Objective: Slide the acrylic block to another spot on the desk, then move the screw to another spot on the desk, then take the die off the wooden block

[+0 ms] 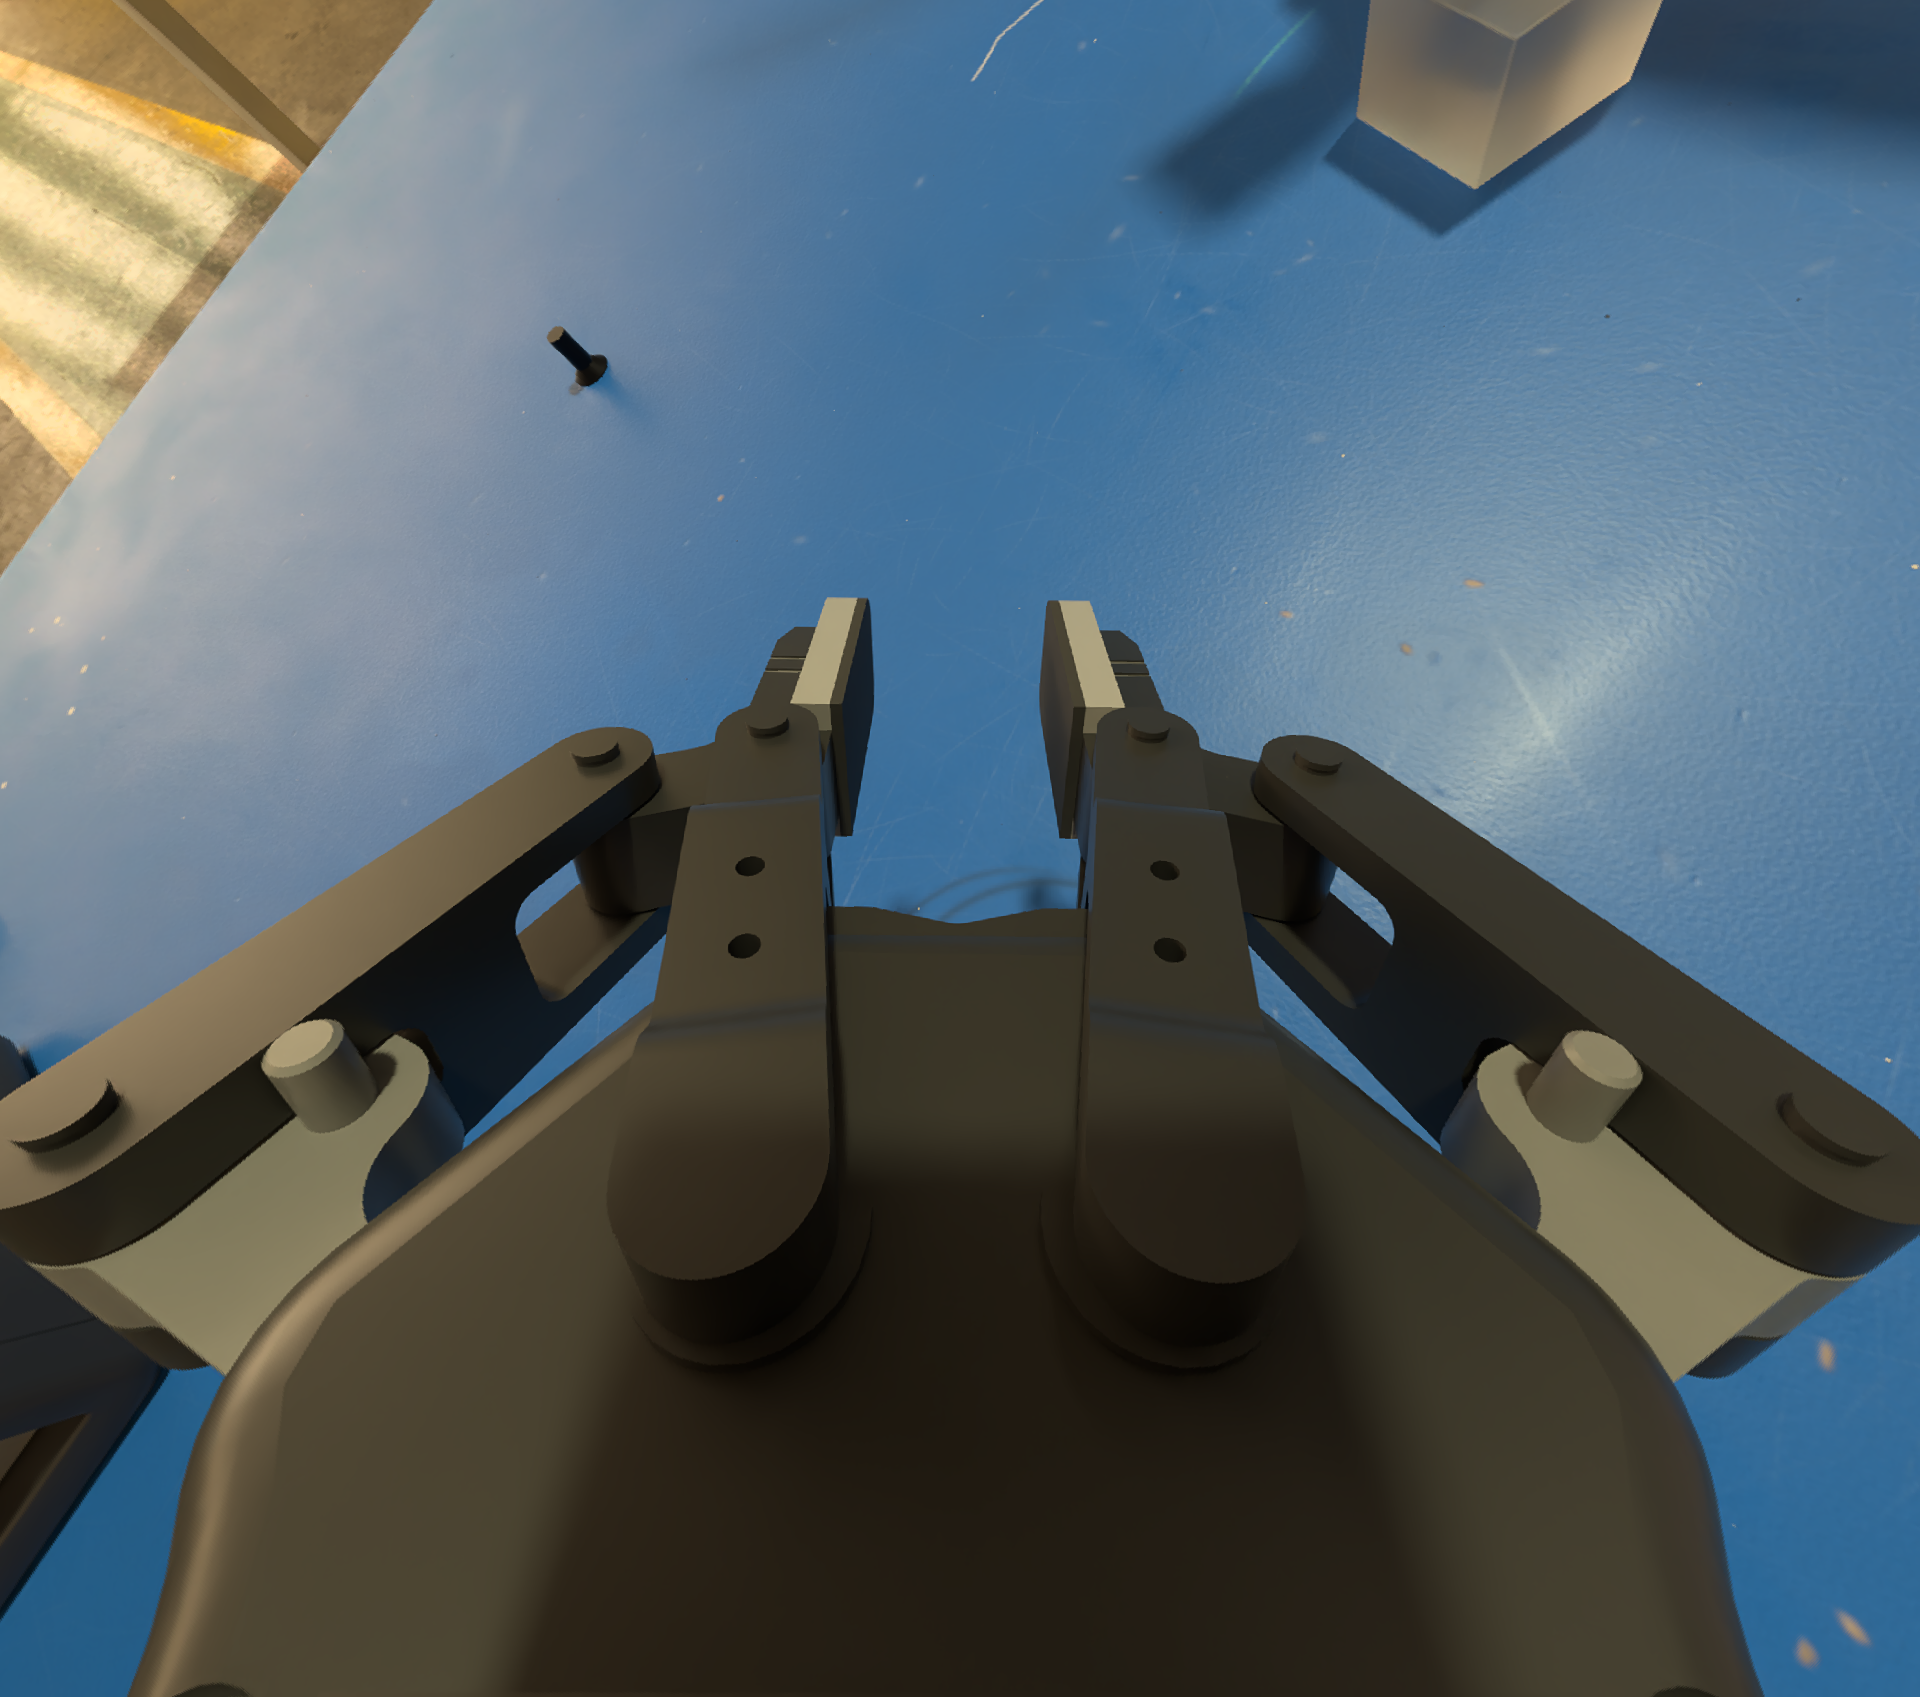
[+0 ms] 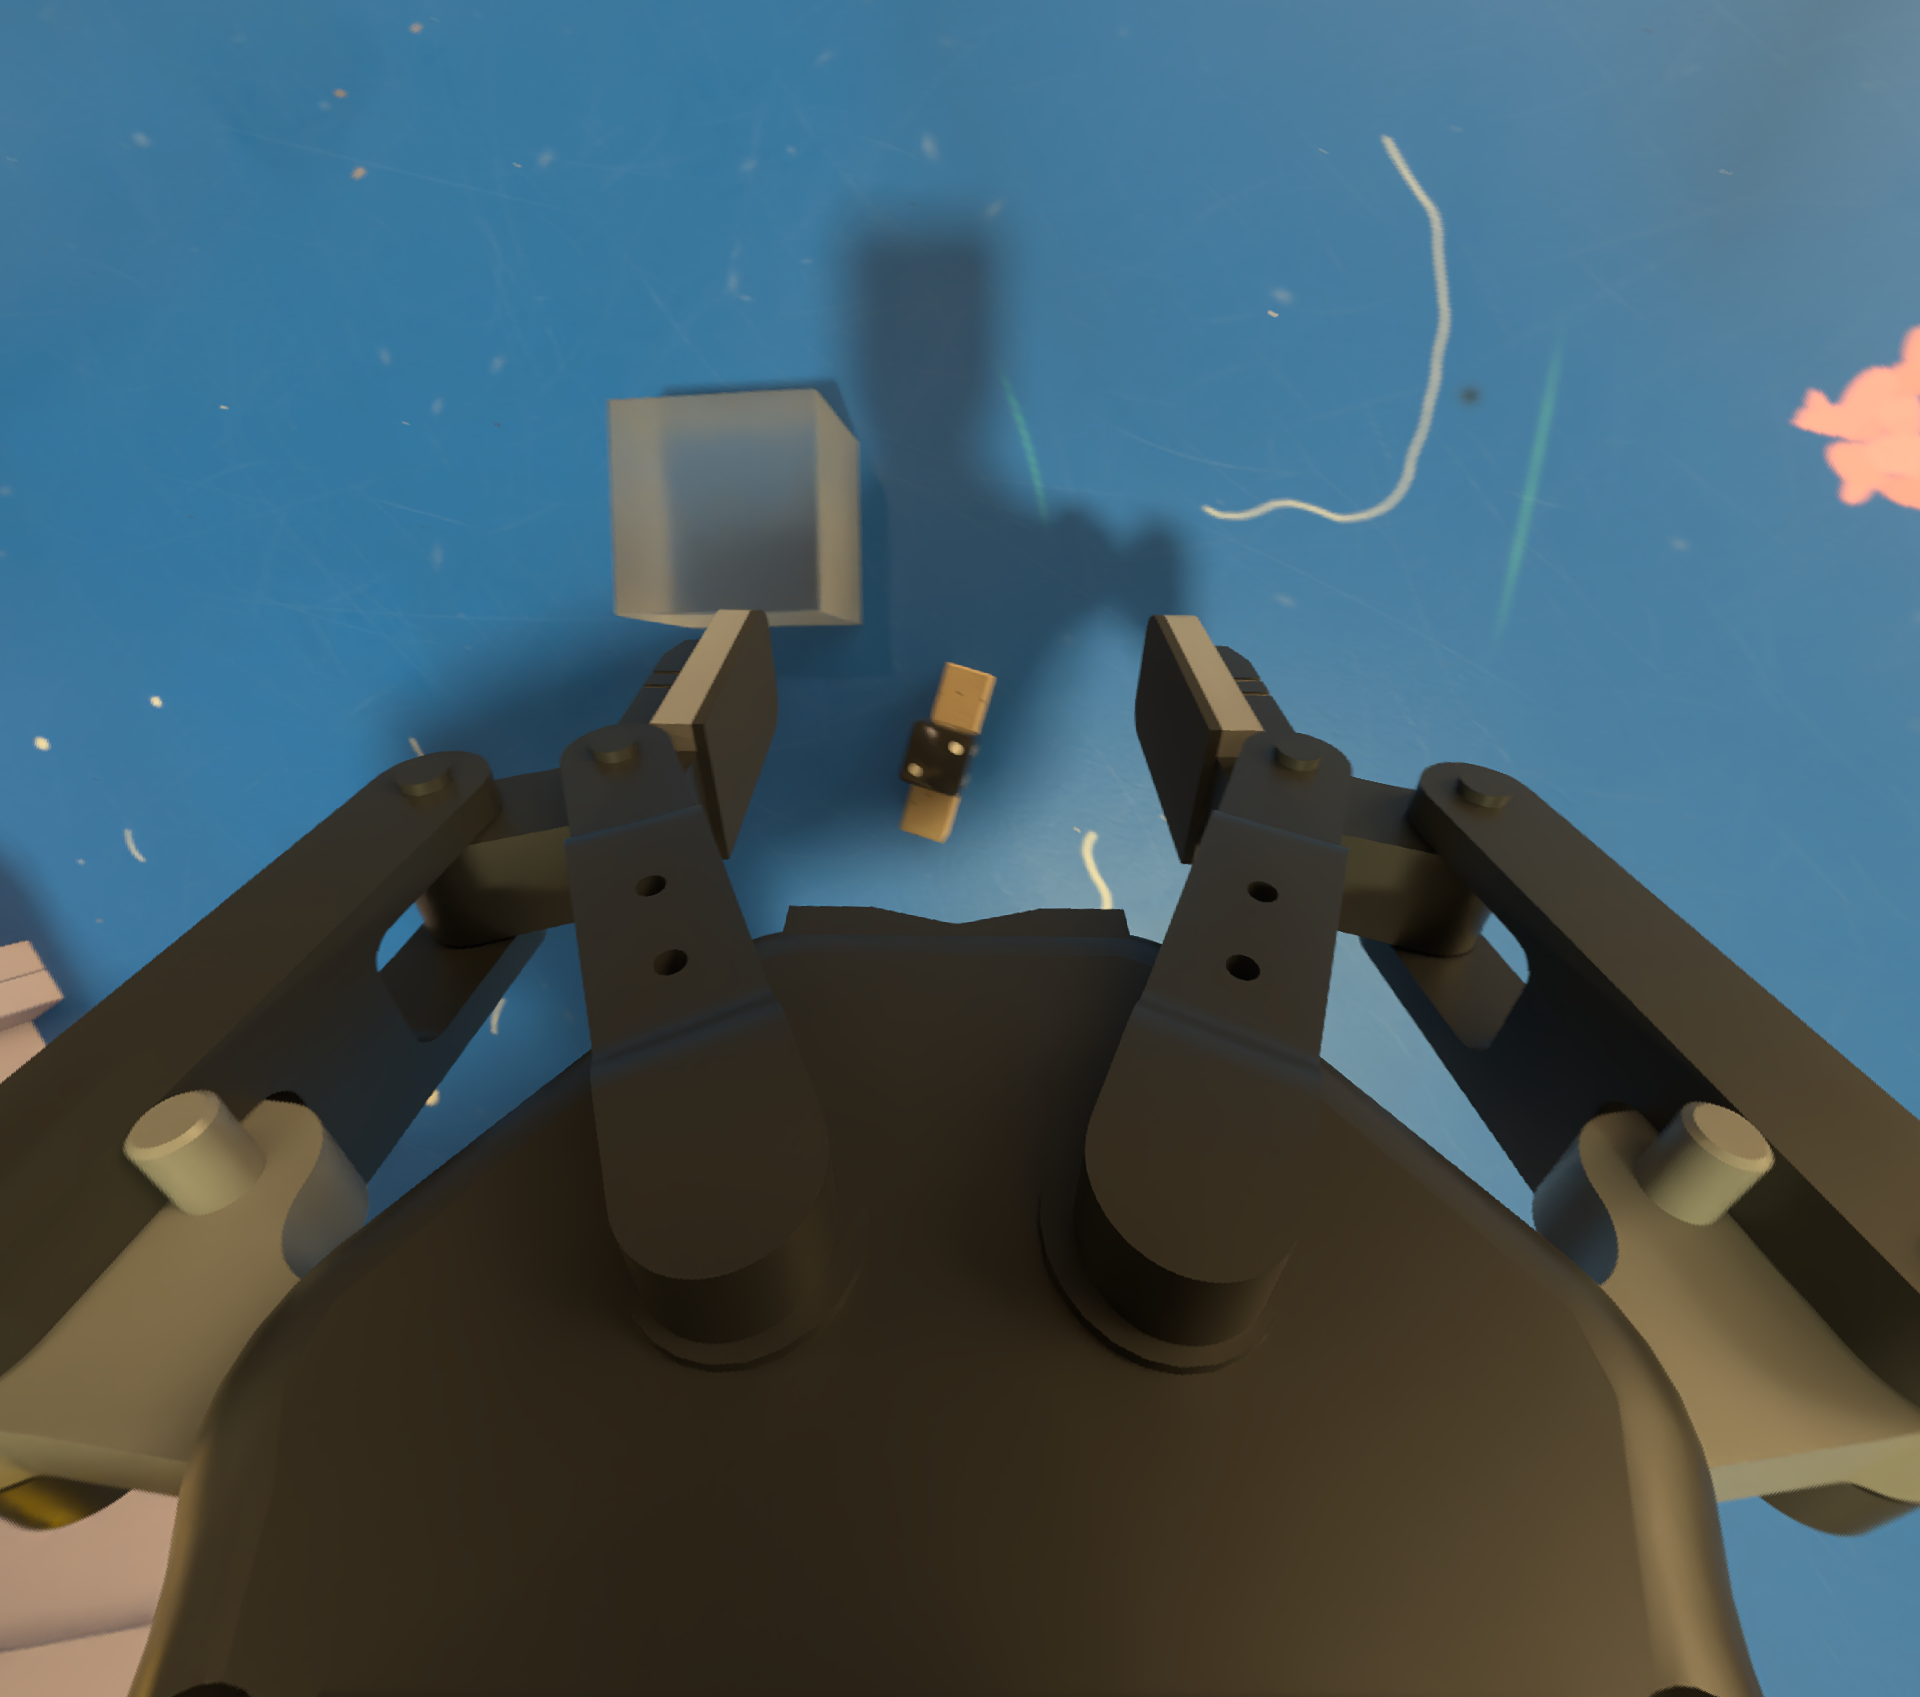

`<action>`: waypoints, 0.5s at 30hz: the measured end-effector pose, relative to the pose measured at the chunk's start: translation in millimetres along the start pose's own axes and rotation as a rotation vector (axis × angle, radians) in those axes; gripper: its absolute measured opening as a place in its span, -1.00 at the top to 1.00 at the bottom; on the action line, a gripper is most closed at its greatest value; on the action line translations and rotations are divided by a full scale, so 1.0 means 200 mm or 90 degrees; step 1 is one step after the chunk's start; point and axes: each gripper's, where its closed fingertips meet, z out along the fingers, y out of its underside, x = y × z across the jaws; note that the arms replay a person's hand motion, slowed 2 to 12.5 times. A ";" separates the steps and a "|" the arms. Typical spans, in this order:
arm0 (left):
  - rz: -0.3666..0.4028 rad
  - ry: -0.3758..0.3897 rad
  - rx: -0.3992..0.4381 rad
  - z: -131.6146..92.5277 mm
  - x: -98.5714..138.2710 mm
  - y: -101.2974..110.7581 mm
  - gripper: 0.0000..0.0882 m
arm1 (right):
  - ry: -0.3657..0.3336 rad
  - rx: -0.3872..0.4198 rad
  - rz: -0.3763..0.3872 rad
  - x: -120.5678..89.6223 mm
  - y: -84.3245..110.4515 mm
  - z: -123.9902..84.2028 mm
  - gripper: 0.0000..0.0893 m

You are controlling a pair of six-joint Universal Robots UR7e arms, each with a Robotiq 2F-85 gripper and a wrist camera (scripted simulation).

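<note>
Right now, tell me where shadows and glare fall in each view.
Left wrist view: dark shadows lie on the desk left of and behind the acrylic block; a pale glare patch sits at right; the screw casts a small shadow. Right wrist view: an arm-shaped shadow falls right of the block, above the die; edges look softly blurred.
</note>
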 end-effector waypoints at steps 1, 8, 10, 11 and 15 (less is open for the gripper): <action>0.002 0.000 -0.002 0.00 0.00 0.00 0.33 | -0.009 0.002 -0.002 -0.03 -0.01 0.02 -0.46; 0.005 0.009 -0.002 0.04 0.00 -0.02 0.31 | -0.038 -0.023 -0.023 -0.21 -0.03 0.20 -0.66; 0.006 0.012 -0.003 0.04 0.01 -0.02 0.31 | -0.034 -0.046 -0.023 -0.22 0.00 0.24 -0.71; 0.007 0.013 -0.004 0.04 0.01 -0.02 0.31 | -0.031 -0.055 -0.019 -0.22 0.01 0.26 -0.72; 0.009 0.016 -0.008 0.05 0.02 -0.01 0.31 | -0.045 -0.070 0.002 -0.26 0.04 0.32 -0.90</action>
